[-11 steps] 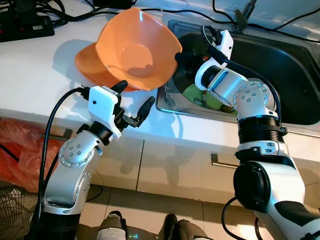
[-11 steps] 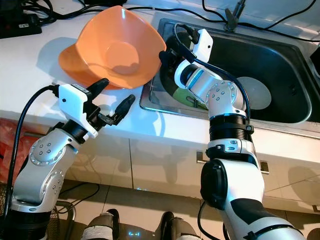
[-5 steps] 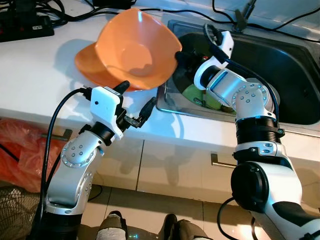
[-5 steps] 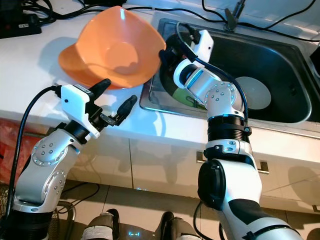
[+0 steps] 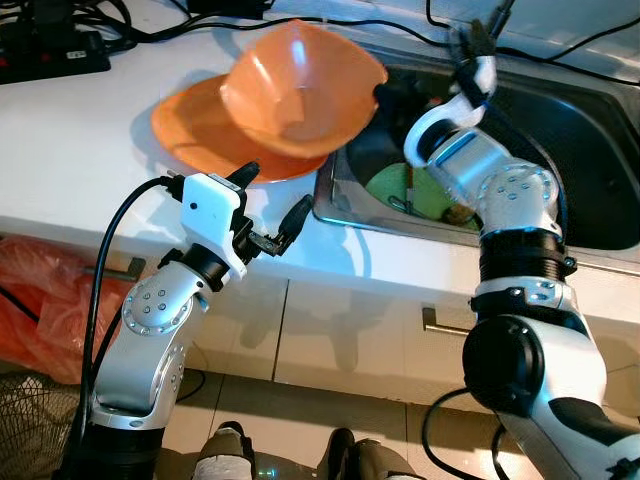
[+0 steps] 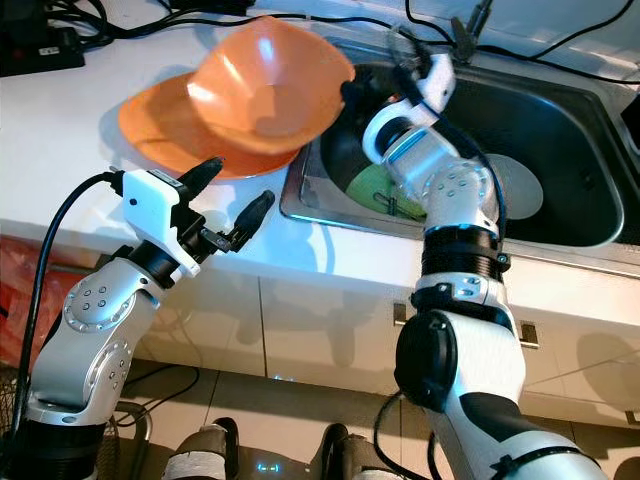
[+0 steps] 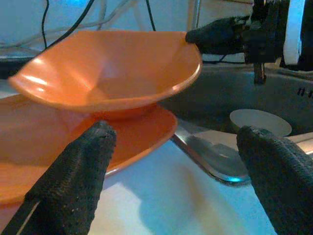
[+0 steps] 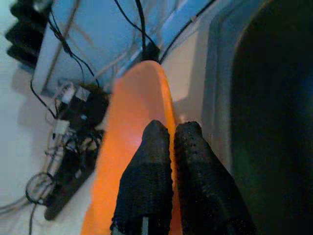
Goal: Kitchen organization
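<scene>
Right gripper (image 8: 168, 142), fingers pinched on the rim of the orange bowl (image 5: 300, 90), held it tilted above the orange plate (image 5: 195, 135) beside the sink (image 5: 560, 130). Left gripper (image 5: 270, 205) hovered near the counter (image 5: 70, 150) edge, fingers spread.

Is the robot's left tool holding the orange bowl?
No, the left tool is open over the counter edge; the right tool pinches the orange bowl.

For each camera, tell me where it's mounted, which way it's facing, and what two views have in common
Left and right eye views: head, looking down at counter and sink; both silver arms show.
Left wrist view: along the open left gripper toward the orange bowl.
Right wrist view: along the right gripper, pinching the bowl's rim.
Shared: both wrist views show the orange bowl.
</scene>
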Tool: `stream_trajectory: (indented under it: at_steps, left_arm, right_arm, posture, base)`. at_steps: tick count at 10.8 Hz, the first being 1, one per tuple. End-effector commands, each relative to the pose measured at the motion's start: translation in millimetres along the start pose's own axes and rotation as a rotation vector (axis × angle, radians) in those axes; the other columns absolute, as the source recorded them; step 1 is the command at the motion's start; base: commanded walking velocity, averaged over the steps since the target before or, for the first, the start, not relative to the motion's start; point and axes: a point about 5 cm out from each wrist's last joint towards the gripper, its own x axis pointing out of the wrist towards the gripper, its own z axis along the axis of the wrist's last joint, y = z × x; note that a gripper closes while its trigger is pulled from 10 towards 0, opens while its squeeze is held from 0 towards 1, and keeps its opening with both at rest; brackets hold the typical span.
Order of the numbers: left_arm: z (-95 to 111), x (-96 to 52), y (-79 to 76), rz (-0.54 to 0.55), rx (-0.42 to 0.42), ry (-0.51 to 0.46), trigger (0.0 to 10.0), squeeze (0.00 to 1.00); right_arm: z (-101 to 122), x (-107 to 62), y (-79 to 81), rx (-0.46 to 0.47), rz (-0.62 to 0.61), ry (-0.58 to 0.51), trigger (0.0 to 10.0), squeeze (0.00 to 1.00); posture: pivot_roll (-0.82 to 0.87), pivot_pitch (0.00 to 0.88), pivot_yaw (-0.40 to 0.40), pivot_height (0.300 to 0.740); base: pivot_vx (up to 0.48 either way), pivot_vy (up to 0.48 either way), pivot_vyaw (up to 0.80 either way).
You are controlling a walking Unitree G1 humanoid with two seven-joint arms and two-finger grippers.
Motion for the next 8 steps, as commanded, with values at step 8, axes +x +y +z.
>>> stream_trajectory:
  at_steps: [8]
  left_arm:
    - [-6, -0.6, -3.5, -0.017, -0.013, 0.034, 10.0, 0.00]
  right_arm:
    - [-4, 0.6, 2.8, -0.007, 0.001, 0.013, 10.0, 0.00]
  posture:
    - [0.25, 0.199, -0.144, 0.740]
  base:
    - [0.000, 0.000, 0.00]
